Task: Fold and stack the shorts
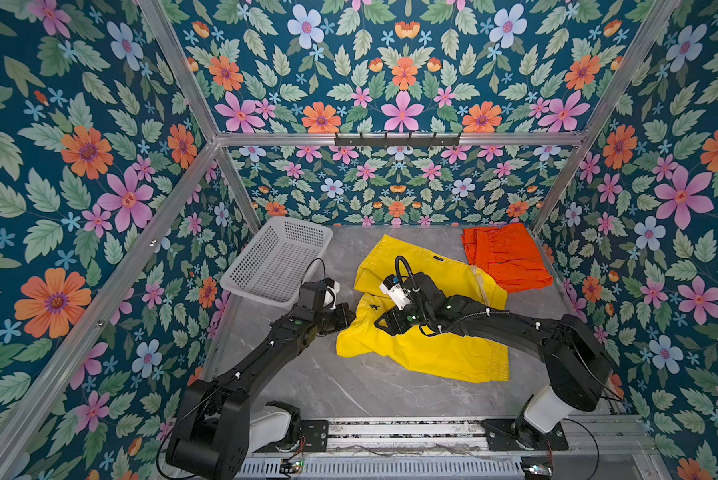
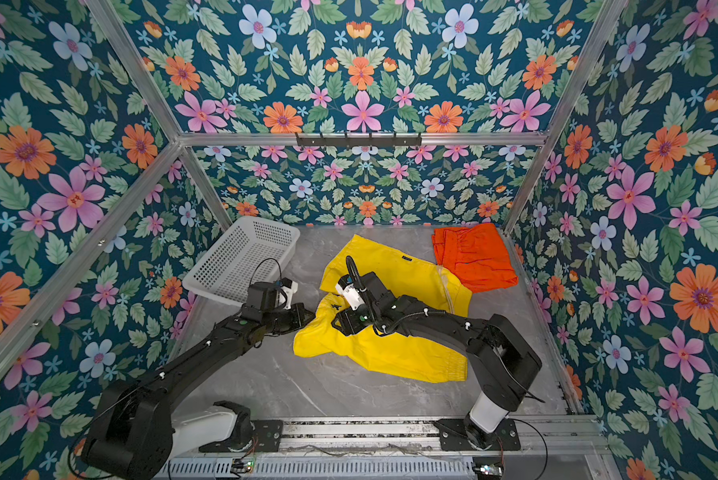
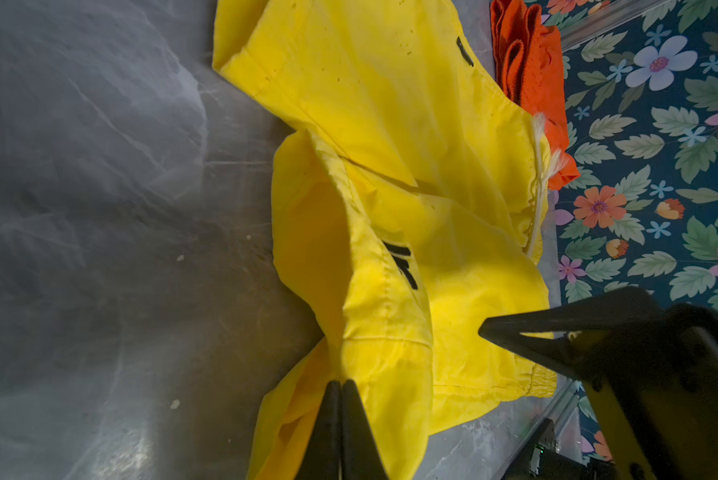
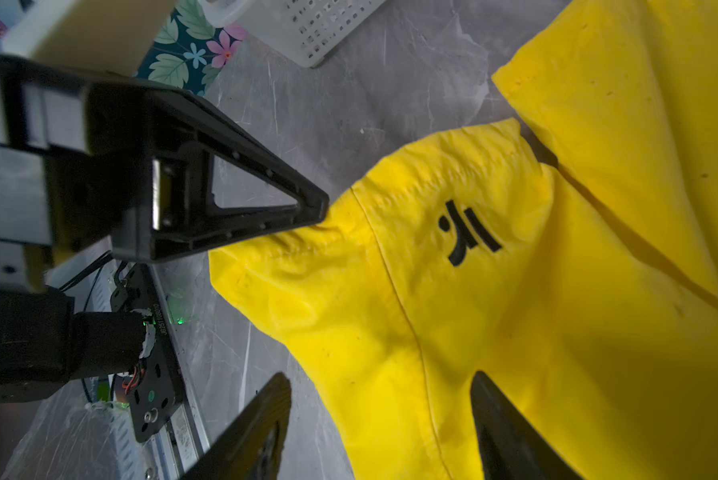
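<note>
Mid-table, yellow shorts (image 1: 424, 353) lie waistband rightward; left gripper (image 3: 340, 382) seemingly pinches hem, right gripper (image 4: 380, 380) wide.

Both top views are bright, evenly lit and sharp; wide-angle lens bows the frame rails (image 1: 127, 281) toward the edges. Wrist views are dimmer and softer. Left wrist: table (image 3: 100, 208) hazy, glare at 7 o'clock. Right wrist: deep shadow at 9 o'clock, yellow shorts (image 4: 515, 332) oversaturated.

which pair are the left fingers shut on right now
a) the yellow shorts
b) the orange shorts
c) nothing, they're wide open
a: the left fingers are pressed together on a leg hem of the yellow shorts, while the orange shorts lie folded at the back right, untouched.
</note>
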Controlling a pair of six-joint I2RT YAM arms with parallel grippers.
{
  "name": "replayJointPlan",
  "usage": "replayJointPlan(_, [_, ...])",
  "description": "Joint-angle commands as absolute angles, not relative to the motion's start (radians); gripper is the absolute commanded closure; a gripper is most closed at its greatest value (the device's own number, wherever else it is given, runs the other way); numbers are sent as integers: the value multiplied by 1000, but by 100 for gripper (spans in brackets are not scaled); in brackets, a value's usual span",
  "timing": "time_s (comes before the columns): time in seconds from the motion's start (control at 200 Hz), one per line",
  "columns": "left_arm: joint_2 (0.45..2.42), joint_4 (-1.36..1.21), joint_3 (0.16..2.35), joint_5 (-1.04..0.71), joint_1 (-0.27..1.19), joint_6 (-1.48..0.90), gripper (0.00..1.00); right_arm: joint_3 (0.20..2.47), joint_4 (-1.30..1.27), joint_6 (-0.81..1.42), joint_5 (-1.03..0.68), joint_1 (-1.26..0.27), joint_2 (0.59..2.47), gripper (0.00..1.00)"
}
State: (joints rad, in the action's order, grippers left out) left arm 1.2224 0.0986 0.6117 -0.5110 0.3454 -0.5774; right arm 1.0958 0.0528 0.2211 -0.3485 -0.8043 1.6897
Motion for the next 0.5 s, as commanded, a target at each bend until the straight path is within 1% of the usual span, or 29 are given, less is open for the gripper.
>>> replayJointPlan(0.0, [1240, 11, 590, -556, 345, -604, 100, 1124, 5, 155, -400, -807, 1746, 31])
replayJointPlan(0.19, [1237, -49, 574, -579, 345, -640, 100, 1170, 35, 108, -378, -813, 1827, 33])
replayJointPlan(0.32, [1236, -65, 574, -595, 344, -648, 100, 1171, -6, 114, -413, -813, 1861, 44])
replayJointPlan(0.36, [1234, -73, 571, -597, 344, -651, 100, 1173, -11, 116, -415, -815, 1868, 50])
replayJointPlan(0.415, [1229, -82, 564, -601, 344, -656, 100, 1163, -35, 120, -397, -814, 1868, 60])
replayJointPlan(0.495, [1222, -84, 559, -600, 345, -660, 100, 1138, -74, 114, -387, -814, 1857, 80])
